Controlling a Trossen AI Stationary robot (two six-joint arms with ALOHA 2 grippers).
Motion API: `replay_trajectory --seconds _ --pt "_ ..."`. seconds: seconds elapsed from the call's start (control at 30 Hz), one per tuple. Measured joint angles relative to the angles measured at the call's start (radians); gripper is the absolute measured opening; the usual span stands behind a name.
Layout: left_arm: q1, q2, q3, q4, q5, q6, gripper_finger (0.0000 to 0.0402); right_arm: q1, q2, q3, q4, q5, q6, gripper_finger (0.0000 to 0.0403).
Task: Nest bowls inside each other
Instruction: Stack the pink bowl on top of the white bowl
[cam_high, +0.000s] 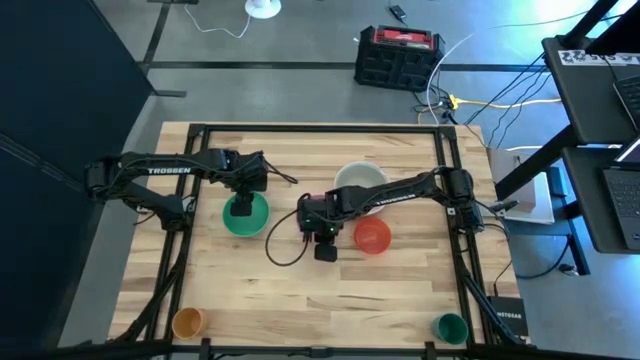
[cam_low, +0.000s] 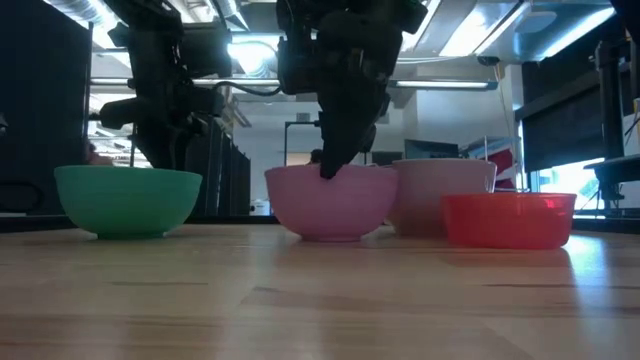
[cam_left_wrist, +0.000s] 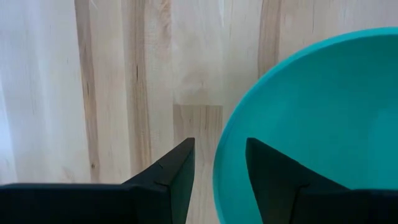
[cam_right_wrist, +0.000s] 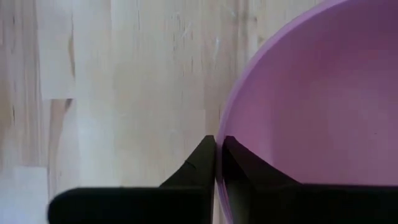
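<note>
Low view: glossy round pink bowl

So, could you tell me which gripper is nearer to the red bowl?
The right. The right gripper is shut on the rim of the pink bowl, which sits just beside the red bowl. The left gripper straddles the green bowl's rim, farther away.
</note>
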Motion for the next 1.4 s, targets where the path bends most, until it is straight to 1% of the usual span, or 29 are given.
replay_trajectory --seconds 0.27,0.43,1.07,1.4 --pt "0.000 0.000 0.000 0.000 0.000 0.002 0.0127 -0.002 0.000 0.040 0.002 -0.003 0.003 0.0000" --pt "0.000 0.000 0.000 0.000 0.000 0.006 0.0125 -0.002 0.000 0.041 -0.001 -0.002 0.003 0.0000" --pt "0.000 0.000 0.000 0.001 0.009 0.024 0.0001 -0.002 0.000 0.041 -0.009 0.006 0.003 0.0000" --pt "0.000 0.000 0.000 0.000 0.009 0.024 0.0000 0.000 -0.001 0.042 -0.007 0.024 0.004 0.0000"
